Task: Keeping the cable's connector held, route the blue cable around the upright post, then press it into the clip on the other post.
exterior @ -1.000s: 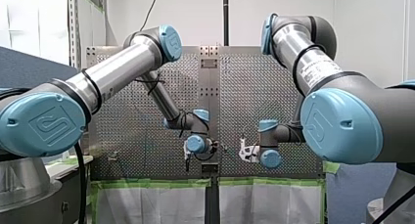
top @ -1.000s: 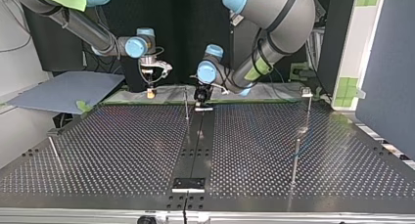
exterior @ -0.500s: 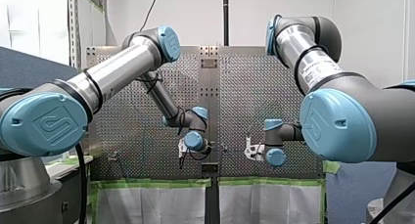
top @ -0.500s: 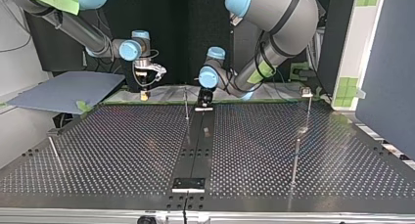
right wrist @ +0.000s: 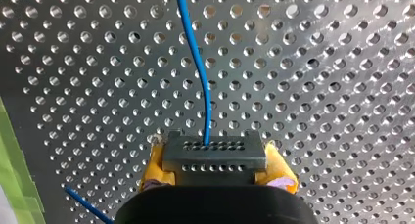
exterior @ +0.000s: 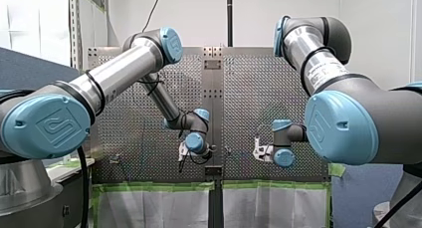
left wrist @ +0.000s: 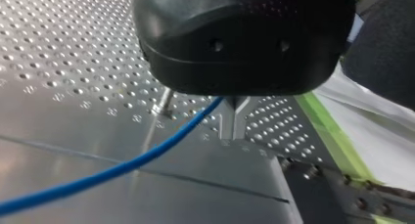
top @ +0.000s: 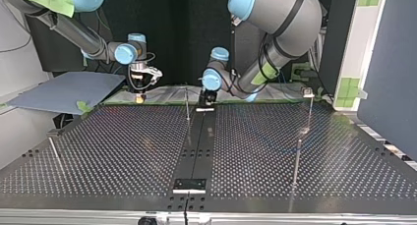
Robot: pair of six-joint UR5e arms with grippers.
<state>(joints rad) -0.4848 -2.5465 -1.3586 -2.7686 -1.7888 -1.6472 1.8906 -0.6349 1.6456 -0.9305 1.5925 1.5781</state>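
My right gripper (right wrist: 215,161) has its yellow pads (right wrist: 155,171) shut on the grey connector (right wrist: 214,151). The blue cable (right wrist: 198,67) runs straight ahead from the connector over the perforated table. In the left wrist view the blue cable (left wrist: 122,168) slants away from my left gripper (left wrist: 234,123), whose metal fingers (left wrist: 234,111) are shut on it. In the top view my right gripper (top: 139,93) hangs at the far left edge of the table and my left gripper (top: 206,103) near the middle, beside a thin upright post (top: 187,104). A post topped by a clip (top: 308,92) stands far right.
Two more thin posts stand on the table, one at the top view's near right (top: 296,161) and one at its near left (top: 53,149). A dark strip (top: 196,151) runs down the table's middle. Green tape (left wrist: 333,136) lines the edge by my left gripper.
The two grippers have drawn apart: in the top view my right gripper moved left with the connector, and my left gripper shifted slightly right along the far edge.
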